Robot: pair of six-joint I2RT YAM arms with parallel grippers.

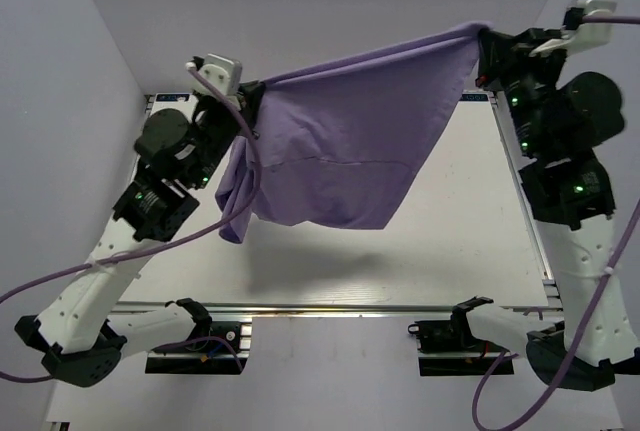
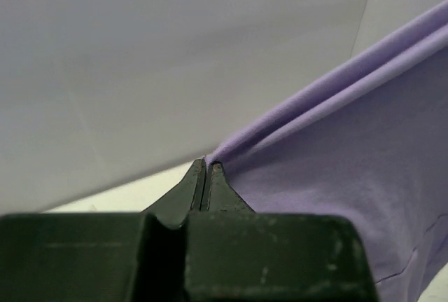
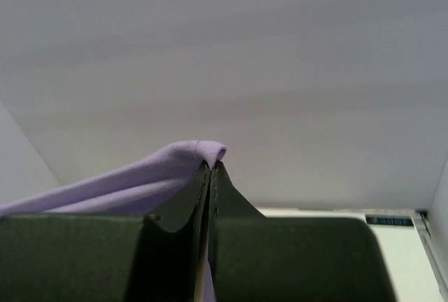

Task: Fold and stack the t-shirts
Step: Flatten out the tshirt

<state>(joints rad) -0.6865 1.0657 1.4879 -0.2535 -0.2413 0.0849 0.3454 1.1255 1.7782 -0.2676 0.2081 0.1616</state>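
The lavender t-shirt [image 1: 350,141] hangs in the air above the table [image 1: 470,231], stretched between both arms like a sheet on a line. Its lower hem appears clear of the surface, and one bunched part sags below the left arm. The left gripper [image 2: 208,167] has its fingers pressed together on a thin fold of the cloth's upper edge. The right gripper [image 3: 211,165] pinches the opposite corner the same way, with only a small nub of fabric showing past its tips. That shallow hold looks like the weak spot: if the arms pull farther apart or swing quickly, the taut top edge could slide out of one pinch and the shirt would drop in a heap. Laid down as it hangs, the bunched left side would likely be trapped underneath and crease the fold. The purple cable [image 1: 160,248] looping beside the cloth could also snag it.
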